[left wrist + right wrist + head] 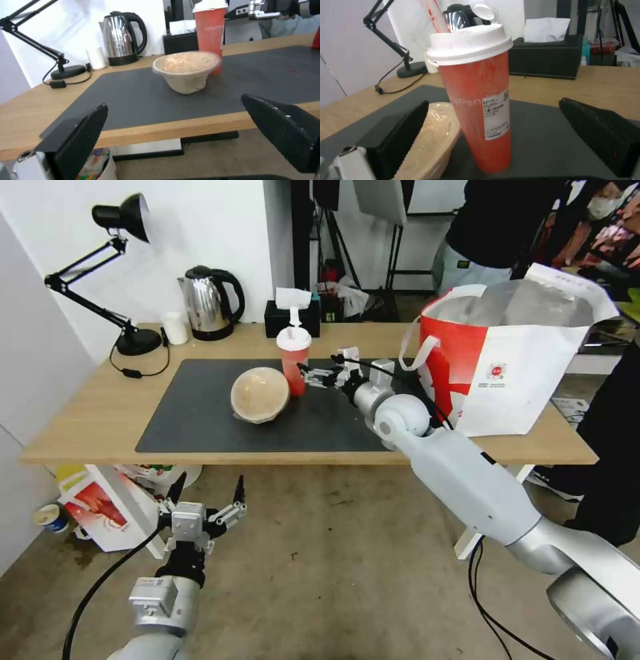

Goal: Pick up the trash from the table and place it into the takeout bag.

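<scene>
Takeout bag (513,373) upper right; red cup (294,361) upright mid-frame, right gripper (313,375) spread wide beside it, gripping nothing; left gripper (208,493) open, empty.

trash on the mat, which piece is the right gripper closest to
The red drink cup with the white lid: the open right gripper is level with it, fingers either side. The beige paper bowl sits just left of it.

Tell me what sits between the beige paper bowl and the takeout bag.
In the head view, the red drink cup and the open right gripper beside it lie between the bowl and bag.
</scene>
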Robot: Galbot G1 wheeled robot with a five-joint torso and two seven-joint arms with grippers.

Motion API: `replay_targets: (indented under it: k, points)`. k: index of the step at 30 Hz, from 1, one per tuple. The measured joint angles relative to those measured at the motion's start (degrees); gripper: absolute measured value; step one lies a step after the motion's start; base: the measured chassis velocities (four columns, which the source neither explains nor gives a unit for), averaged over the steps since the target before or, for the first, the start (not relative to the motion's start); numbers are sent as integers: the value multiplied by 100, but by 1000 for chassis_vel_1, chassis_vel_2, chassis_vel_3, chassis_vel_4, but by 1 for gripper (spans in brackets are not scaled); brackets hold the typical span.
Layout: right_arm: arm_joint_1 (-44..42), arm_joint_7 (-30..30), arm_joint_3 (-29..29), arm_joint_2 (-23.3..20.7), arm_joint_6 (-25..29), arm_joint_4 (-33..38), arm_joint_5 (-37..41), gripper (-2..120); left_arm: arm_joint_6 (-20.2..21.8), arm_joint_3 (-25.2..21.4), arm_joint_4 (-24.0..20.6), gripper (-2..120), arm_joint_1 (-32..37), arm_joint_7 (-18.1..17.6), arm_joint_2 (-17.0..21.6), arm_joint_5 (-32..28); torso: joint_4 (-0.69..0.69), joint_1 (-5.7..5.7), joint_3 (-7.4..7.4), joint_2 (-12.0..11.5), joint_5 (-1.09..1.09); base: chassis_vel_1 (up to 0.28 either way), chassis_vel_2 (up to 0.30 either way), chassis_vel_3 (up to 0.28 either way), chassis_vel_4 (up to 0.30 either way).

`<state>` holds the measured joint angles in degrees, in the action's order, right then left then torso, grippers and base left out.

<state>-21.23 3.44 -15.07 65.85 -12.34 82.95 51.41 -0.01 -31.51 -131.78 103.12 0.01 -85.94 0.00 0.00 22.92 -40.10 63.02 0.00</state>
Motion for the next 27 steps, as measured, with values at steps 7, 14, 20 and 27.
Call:
replay_targets:
  k: [7, 14, 20, 27]
  points:
    - [51, -4, -42, 52, -4, -109, -28, 100, 0, 0, 0, 100, 0, 0, 0, 0, 0, 0, 0, 0, 0, 0, 0, 0, 0]
    - [118, -15, -54, 113, -7, -236, -47, 100, 0, 0, 0, 100, 0, 0, 0, 0, 0, 0, 0, 0, 0, 0, 0, 0, 0]
    - [206, -53, -73, 222, -9, -462, -93, 100, 0, 0, 0, 100, 0, 0, 0, 0, 0, 0, 0, 0, 0, 0, 0, 0, 0]
    - [307, -95, -99, 371, -9, -741, -144, 100, 0, 0, 0, 100, 0, 0, 0, 0, 0, 0, 0, 0, 0, 0, 0, 0, 0]
